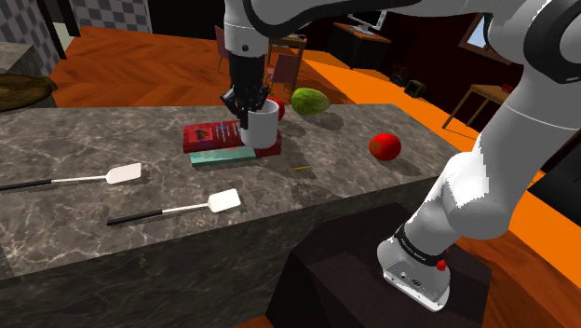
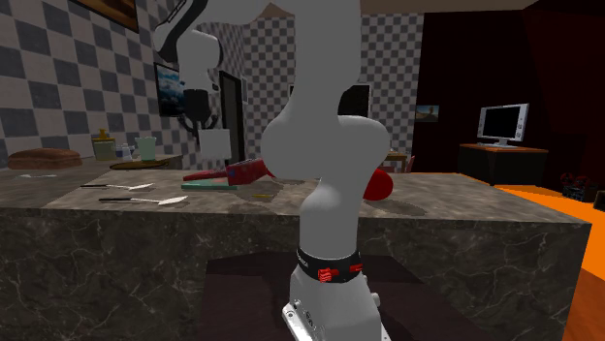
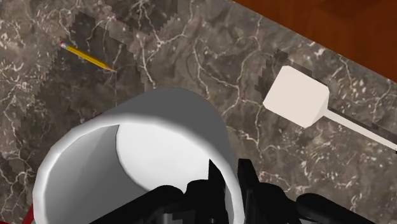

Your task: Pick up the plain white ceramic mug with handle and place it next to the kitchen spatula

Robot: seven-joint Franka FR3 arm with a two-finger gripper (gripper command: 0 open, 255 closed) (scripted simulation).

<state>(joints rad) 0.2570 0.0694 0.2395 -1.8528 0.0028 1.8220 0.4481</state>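
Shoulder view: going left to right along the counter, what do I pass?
Far spatula → near spatula → white mug → green fruit → red fruit. The red book overlaps the mug in this picture, so it is left out.

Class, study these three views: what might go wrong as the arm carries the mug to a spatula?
1. The hand pinches the white mug by one side of its rim, so it may tilt or slip.
2. A pencil lies on the counter; set down on it, the mug could tip.
3. Two spatulas, the front spatula and the rear spatula, leave the target unclear.
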